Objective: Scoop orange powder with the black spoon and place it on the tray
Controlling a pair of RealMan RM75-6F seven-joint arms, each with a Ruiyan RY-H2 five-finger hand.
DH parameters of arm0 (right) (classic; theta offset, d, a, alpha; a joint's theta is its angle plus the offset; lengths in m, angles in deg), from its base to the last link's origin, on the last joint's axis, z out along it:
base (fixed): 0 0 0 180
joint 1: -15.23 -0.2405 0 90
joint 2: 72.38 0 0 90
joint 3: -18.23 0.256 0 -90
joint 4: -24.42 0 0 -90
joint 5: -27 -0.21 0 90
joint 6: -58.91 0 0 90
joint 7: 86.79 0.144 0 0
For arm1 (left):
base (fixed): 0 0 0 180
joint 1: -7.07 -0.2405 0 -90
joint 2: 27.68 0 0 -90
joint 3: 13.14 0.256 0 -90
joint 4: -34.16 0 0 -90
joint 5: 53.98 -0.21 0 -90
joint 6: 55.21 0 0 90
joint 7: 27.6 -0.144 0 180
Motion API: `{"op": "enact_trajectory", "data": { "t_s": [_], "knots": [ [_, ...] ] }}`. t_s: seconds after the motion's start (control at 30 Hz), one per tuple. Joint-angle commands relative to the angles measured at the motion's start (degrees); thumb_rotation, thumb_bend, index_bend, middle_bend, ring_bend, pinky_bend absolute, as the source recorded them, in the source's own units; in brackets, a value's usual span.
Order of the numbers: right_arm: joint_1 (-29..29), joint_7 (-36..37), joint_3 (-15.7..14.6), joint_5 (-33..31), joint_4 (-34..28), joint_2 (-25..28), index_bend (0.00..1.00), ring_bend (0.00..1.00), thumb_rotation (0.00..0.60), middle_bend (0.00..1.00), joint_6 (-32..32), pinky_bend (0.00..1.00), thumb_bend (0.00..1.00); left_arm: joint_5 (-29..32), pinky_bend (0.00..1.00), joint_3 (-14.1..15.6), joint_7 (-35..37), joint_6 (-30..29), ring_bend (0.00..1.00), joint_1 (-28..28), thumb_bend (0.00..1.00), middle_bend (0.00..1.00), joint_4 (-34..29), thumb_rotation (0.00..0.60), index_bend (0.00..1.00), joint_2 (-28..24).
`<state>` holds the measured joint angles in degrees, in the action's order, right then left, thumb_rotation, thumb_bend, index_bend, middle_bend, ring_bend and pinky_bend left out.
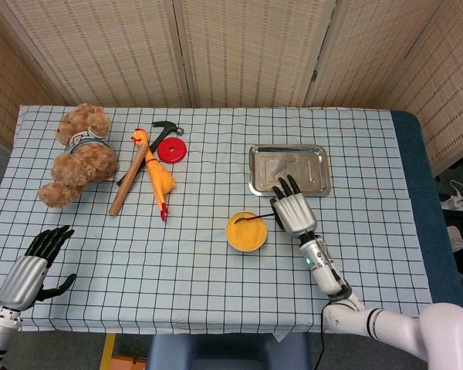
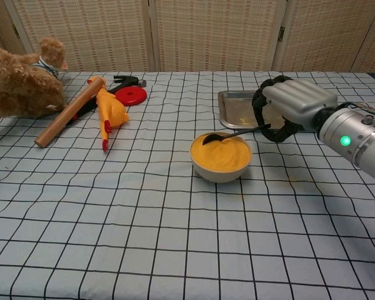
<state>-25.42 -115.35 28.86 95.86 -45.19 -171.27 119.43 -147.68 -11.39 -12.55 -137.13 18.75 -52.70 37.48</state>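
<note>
A white bowl (image 1: 246, 232) (image 2: 220, 159) full of orange powder sits mid-table. My right hand (image 1: 293, 212) (image 2: 290, 108) grips the handle of the black spoon (image 1: 256, 219) (image 2: 232, 133) just right of the bowl. The spoon's head rests low at the far rim of the bowl, on the powder. The metal tray (image 1: 288, 169) (image 2: 234, 109) lies beyond the bowl, behind my right hand. My left hand (image 1: 31, 267) hangs near the table's front left corner, fingers spread, holding nothing.
On the left half lie a teddy bear (image 1: 79, 154), a wooden stick (image 1: 130, 181), a rubber chicken (image 1: 157, 179), a hammer (image 1: 160, 131) and a red disc (image 1: 172, 150). A checkered cloth covers the table.
</note>
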Motion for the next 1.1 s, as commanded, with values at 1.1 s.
{"op": "enact_trajectory", "data": {
  "t_s": [1.1],
  "knots": [
    [3.78,11.66,0.24,10.93,6.89,-2.54,1.00,0.05,0.600,0.24,12.49,0.00,0.65,-0.17,0.06,0.18,-0.67,0.09,0.00,0.07,0.36,0.00,-0.92,0.600,0.00,-0.04]
  ]
}}
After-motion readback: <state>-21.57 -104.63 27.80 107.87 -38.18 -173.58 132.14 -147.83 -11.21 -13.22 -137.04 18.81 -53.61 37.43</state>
